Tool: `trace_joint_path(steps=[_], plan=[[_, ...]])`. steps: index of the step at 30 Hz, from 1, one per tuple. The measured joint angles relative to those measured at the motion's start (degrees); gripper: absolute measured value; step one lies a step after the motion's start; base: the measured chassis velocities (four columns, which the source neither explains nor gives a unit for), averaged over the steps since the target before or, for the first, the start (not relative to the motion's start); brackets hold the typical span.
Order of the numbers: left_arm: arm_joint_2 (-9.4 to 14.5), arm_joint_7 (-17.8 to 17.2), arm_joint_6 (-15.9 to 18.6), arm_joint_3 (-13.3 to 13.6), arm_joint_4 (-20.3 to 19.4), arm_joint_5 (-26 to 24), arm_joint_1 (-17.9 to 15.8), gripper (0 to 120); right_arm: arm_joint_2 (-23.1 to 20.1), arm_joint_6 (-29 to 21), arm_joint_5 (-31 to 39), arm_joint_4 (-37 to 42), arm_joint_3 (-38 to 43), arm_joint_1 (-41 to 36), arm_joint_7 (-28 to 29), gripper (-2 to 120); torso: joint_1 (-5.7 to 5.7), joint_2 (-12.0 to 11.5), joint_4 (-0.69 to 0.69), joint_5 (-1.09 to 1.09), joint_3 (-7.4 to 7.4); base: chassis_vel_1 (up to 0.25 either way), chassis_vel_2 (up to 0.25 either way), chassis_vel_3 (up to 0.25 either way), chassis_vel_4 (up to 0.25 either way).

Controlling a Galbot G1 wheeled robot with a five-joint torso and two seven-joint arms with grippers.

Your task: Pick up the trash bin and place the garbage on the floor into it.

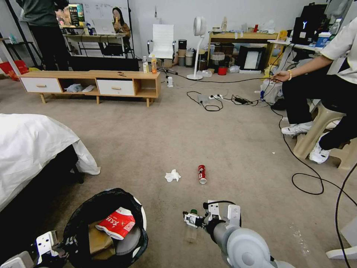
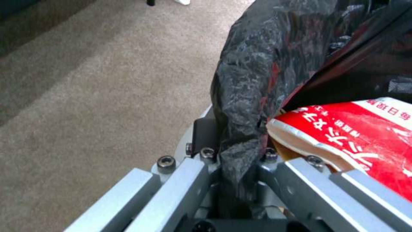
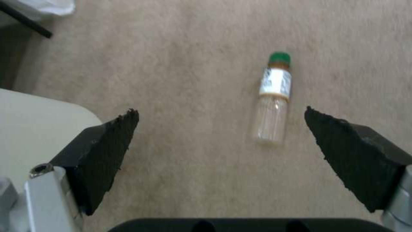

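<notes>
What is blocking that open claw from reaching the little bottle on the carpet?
Nothing visible. The right gripper hangs open above the bottle, which lies on bare floor between its pads.

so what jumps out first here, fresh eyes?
The trash bin, low on the robot's left with the left gripper shut on its black bag, already holds a red-white snack wrapper. The right gripper hangs open over a green-capped bottle lying on the floor; a red soda can lies farther out.
</notes>
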Motion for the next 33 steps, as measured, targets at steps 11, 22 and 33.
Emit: trace_joint_path(steps=[11, 22, 33], plan=[[0.0, 0.2, -0.3, -0.2, 0.4, 0.2, 0.3, 2, 3.6, 0.5, 0.1, -10.0, -1.3, 2.7, 0.3, 99, 0.00, 0.0, 0.00, 0.01, 0.00, 0.000, 0.000, 0.000, 0.000], [-0.2, 0.3, -0.4, -0.3, 1.1, 0.4, 0.1, 2, 8.7, 1.8, -0.9, -19.6, -3.3, 6.5, -2.1, 97, 0.00, 0.0, 0.00, 0.00, 0.00, 0.000, 0.000, 0.000, 0.000], [-0.4, 0.4, -0.5, -0.3, 1.9, 0.8, -0.2, 2, 13.6, 3.4, -3.4, -33.2, -6.3, 11.4, -6.9, 95, 0.00, 0.0, 0.00, 0.00, 0.00, 0.000, 0.000, 0.000, 0.000]])
